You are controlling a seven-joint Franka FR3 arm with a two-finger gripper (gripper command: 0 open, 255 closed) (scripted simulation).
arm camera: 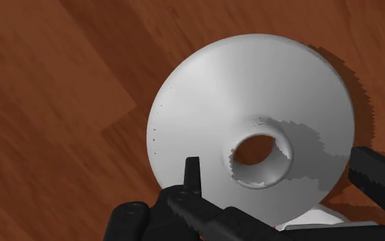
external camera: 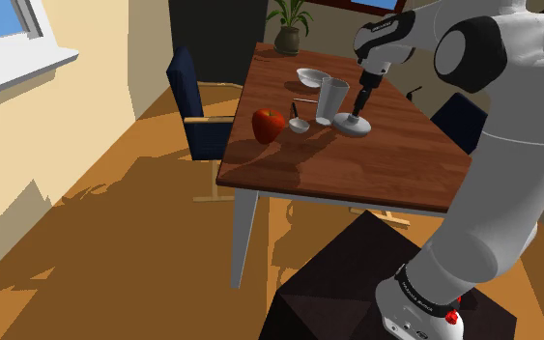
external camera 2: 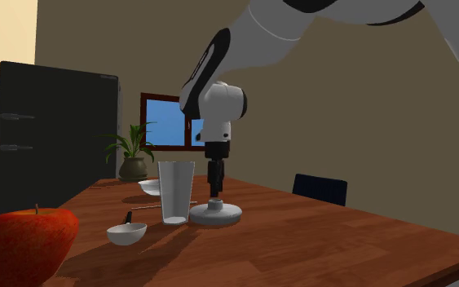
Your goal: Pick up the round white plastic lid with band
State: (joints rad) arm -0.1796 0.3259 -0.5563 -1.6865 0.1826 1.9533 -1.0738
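Observation:
The round white lid (external camera: pixel 354 125) (external camera 2: pixel 216 214) (arm camera: pixel 204 103) lies flat on the brown wooden table (external camera: pixel 376 164), a raised neck with a hole at its middle. My black gripper (external camera: pixel 359 102) (external camera 2: pixel 215 192) (arm camera: pixel 277 159) points straight down over that neck. Its fingers stand wide apart, one on each side of the neck, and neither touches it. The gripper is open and holds nothing.
A tall grey cup (external camera: pixel 332 99) (external camera 2: pixel 175 192) stands right beside the lid. A small bowl with a spoon (external camera: pixel 300 124) (external camera 2: pixel 126 233), a red apple (external camera: pixel 268 124) (external camera 2: pixel 28 245) and a white bowl (external camera: pixel 312 76) share the table. A potted plant (external camera: pixel 288 24) and blue chairs (external camera: pixel 194 111) surround it.

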